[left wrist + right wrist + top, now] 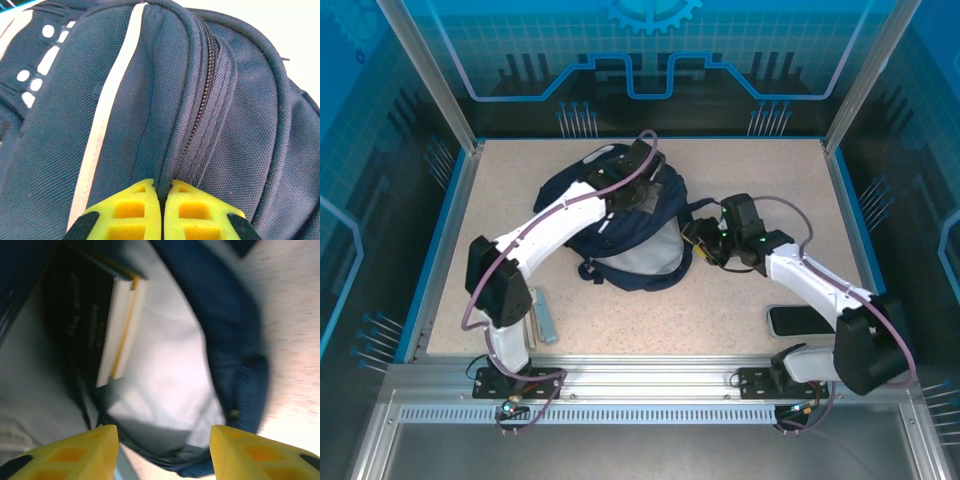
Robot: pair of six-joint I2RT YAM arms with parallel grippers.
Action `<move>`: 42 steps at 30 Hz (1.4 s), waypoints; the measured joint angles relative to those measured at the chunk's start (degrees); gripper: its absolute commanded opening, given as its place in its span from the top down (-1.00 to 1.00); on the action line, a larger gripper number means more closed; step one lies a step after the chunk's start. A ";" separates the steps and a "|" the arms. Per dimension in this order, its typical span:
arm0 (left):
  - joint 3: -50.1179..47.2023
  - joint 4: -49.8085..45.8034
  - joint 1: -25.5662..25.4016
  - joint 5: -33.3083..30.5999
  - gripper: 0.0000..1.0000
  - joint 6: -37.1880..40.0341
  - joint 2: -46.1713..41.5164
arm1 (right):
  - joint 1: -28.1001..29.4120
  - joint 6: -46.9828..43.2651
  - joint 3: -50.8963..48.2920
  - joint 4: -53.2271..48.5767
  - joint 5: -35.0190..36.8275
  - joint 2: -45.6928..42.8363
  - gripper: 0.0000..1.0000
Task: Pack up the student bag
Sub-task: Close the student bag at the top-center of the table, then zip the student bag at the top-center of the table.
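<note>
The student bag (625,240), a large dark navy backpack, lies in the middle of the table with its mouth toward the right arm. My left gripper (638,200) (162,187) is shut on a fold of the bag's fabric (140,100) beside the zipper (200,115), next to a white stripe (102,125). At the bag's mouth my right gripper (698,245) (164,432) stands open with nothing between its fingers. Past it the bag's navy rim (235,340) and light grey lining (165,380) show. A dark-covered book (117,330) with white page edges sits inside the bag.
A black flat object (800,320) lies on the table near the right arm's base. A grey-blue slim object (545,315) lies beside the left arm's base. Blue walls edge the table (760,170) on three sides.
</note>
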 measured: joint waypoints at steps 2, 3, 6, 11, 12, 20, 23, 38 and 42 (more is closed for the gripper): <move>2.34 -0.09 0.02 1.73 0.33 -0.55 2.75 | -0.02 -1.88 0.00 -5.05 3.28 -2.21 -0.03; 3.26 0.04 0.02 2.71 0.12 -1.40 3.78 | -0.02 -2.75 0.00 -7.04 4.61 -3.13 -0.05; 4.48 0.98 0.26 5.11 -0.30 -4.04 4.72 | 0.09 -5.55 1.60 -13.20 8.59 -4.76 -0.08; -1.05 4.48 2.82 8.63 -0.53 -8.90 0.61 | 2.71 -10.12 7.54 -19.39 14.10 -4.83 -0.19; -4.07 5.20 4.00 9.29 -0.55 -10.21 -1.40 | 3.63 -10.88 8.72 -20.13 14.80 -4.59 -0.24; -31.06 7.08 17.22 12.44 -0.57 -21.90 -21.00 | 12.09 -14.97 14.47 -21.11 16.90 3.08 -0.57; -39.95 8.00 20.57 14.84 -0.53 -26.34 -26.62 | 15.30 -15.78 16.92 -21.24 17.31 6.86 -0.58; -63.41 29.03 29.92 30.80 -0.20 -43.52 -26.56 | 20.65 -16.63 27.17 -22.43 16.09 18.91 -0.49; -63.91 34.69 30.12 33.03 -0.18 -45.42 -24.20 | 20.74 -16.63 28.09 -22.82 15.98 19.78 -0.47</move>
